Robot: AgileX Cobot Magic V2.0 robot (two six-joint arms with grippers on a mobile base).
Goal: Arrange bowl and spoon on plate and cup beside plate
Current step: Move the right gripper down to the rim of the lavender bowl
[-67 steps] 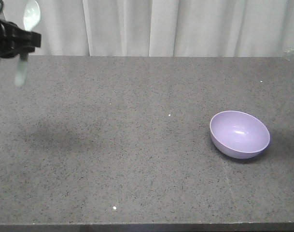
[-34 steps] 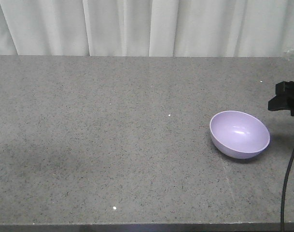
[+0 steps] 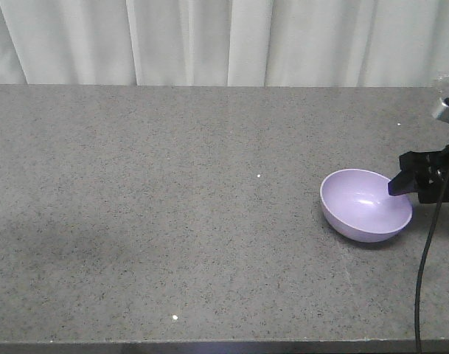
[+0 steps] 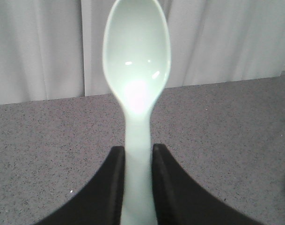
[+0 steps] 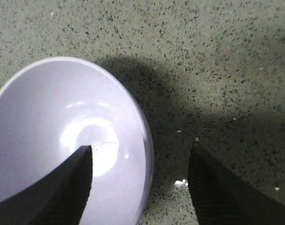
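With fingers spread, right claw [image 5: 140, 180] straddles bowl [image 5: 62, 136] rim

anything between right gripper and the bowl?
Nothing visible. The right gripper is open, straddling the bowl rim: one finger over the inside, the other outside above bare table.

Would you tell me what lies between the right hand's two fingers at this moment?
The right wrist view shows the bowl's rim between the open right hand's fingers: one finger over the bowl's inside, the other over bare table.
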